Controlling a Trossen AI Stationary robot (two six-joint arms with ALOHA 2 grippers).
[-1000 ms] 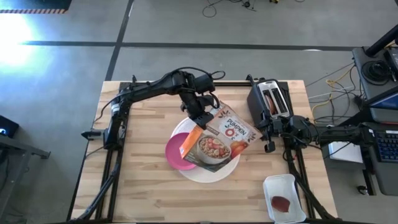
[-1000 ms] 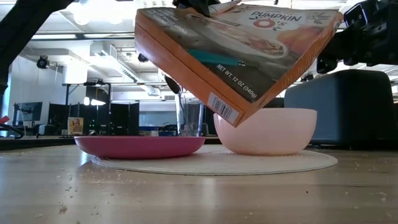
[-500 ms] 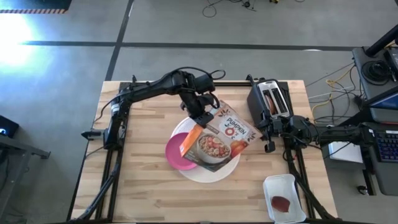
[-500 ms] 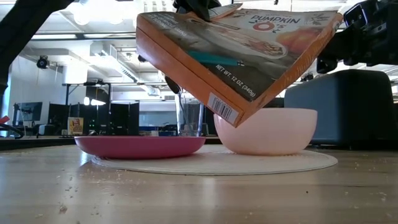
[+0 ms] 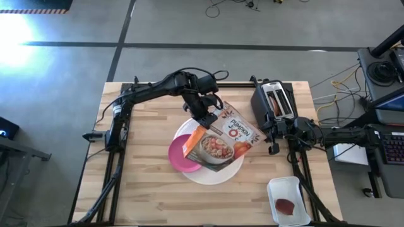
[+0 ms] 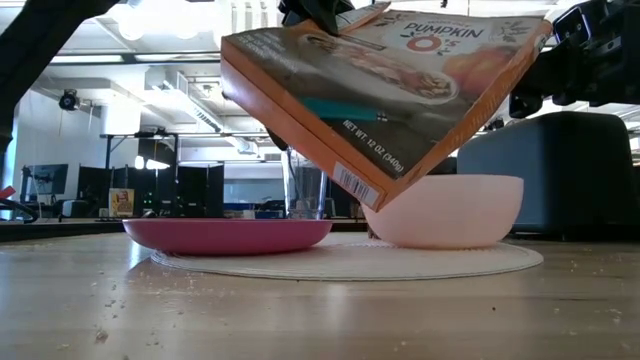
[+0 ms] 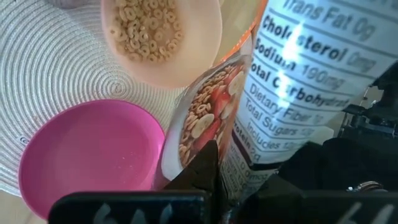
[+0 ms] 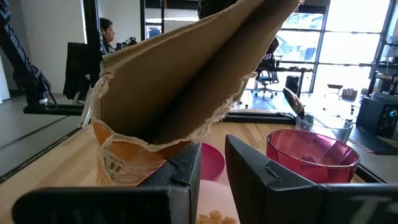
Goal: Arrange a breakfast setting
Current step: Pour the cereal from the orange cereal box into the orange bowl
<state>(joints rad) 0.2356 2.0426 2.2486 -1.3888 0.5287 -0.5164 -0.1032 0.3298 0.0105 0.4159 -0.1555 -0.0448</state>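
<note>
Left arm stretched over the counter [image 5: 145, 189], left gripper [image 5: 203, 118] with jaws clenched on the orange cereal box [image 5: 221, 137], tilted above the peach bowl [image 6: 455, 212] and magenta plate [image 5: 177, 154]. Right gripper [image 5: 273, 142] parked beside the toaster [image 5: 273, 101], jaws slightly parted, grasping nothing.

The worktop [image 5: 145, 189] is pale plank wood, matt, with visible seams. On it lies a white mat [image 7: 56, 68] of coiled woven fibre, ribbed and rough. The cereal box [image 5: 221, 135] is printed cardboard with a slight sheen (raw brown and torn at its open flap). The magenta plate [image 7: 87, 155] and peach bowl [image 6: 460, 215] look like smooth plastic. The toaster [image 5: 273, 101] has a dark, matt body and a shiny metal top.
</note>
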